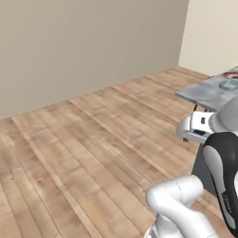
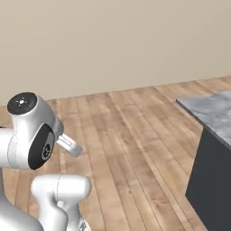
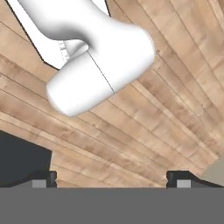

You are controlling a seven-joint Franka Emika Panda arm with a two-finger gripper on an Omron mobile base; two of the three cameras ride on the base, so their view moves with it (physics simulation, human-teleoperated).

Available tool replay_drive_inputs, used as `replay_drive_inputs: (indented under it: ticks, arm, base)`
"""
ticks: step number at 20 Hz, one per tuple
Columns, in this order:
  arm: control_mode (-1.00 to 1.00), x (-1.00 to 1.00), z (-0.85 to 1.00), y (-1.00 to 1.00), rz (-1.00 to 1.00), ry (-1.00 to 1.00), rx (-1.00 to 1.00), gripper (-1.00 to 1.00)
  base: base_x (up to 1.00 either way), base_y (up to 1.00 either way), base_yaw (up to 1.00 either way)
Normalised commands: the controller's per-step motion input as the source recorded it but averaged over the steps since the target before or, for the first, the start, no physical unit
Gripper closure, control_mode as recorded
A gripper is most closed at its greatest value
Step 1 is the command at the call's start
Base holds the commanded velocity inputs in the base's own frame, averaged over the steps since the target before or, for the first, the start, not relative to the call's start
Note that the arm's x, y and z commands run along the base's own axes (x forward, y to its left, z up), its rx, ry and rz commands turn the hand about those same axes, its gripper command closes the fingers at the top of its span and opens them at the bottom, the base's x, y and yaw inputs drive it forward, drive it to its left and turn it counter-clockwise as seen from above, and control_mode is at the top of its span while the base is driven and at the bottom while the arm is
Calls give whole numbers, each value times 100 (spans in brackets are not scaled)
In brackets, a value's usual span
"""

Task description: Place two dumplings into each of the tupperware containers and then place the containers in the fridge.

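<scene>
A wooden plank floor (image 1: 83,148) takes up most of the room from here, its boards running away at a slant toward a plain beige wall (image 1: 83,46). A second, paler wall (image 1: 209,32) meets the first at a corner on the far right of the left base view.

A grey stone worktop (image 2: 212,115) on a dark base (image 2: 212,185) comes into the right base view from the right, with one corner pointing out toward the open floor. In the left base view the same worktop (image 1: 204,93) shows at the right edge. On its far part, right at the picture's edge, sits a small pale blue-green shape that is probably one of the tupperware containers (image 1: 228,85). Just behind it is a sliver of red rim (image 1: 231,75), cut off by the frame. The container is too small and too cropped to tell which way its long side runs or whether anything lies inside it.

The white arm is folded up close over its own base, with the hand turned down toward the floor. In the hand view the gripper (image 3: 112,179) looks straight at the planks. Its two dark fingertips (image 3: 43,179) stand far apart at the bottom corners, spread wide with only bare floor between them and nothing in their hold.
</scene>
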Motion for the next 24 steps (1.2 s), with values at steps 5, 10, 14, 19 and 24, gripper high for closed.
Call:
replay_drive_inputs:
  ticks: [5,10,14,19,24]
  arm:
    - [100,0,0,0,0,0,0,-100]
    - [100,0,0,0,0,0,0,-100]
    - [100,0,0,0,0,0,0,-100]
    - [100,0,0,0,0,0,0,-100]
    - [100,0,0,0,0,0,0,-100]
  base:
    - [97,78,-61]
    - [95,96,-55]
    - [99,100,-55]
    - [100,100,-41]
    - [100,100,-27]
